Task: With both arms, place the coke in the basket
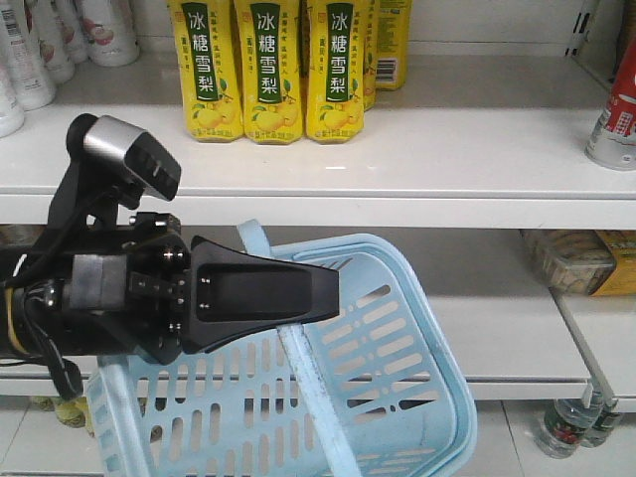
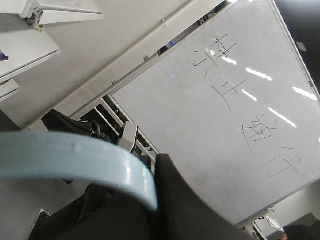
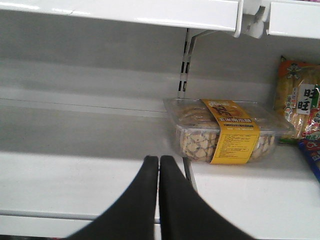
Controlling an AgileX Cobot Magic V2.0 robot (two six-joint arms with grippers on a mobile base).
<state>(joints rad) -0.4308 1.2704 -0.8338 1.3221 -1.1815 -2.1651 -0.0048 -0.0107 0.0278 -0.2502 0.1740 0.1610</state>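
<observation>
holding the basket up by its handle, tilted, in front of the shelves.
our left gripper is clamped on the handle over the basket's open mouth, and the wrist view shows the blue strip lying against a black finger. our right gripper is pressed together on nothing. a red can stands on a shelf up and right of the basket, and yellow bottles stand above it.

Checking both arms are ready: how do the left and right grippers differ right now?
The left gripper is closed on the basket handle; the right gripper is closed on nothing. The left sits over the basket; the right points at a shelf beside a clear snack box. Both are black, jaws shut.
</observation>
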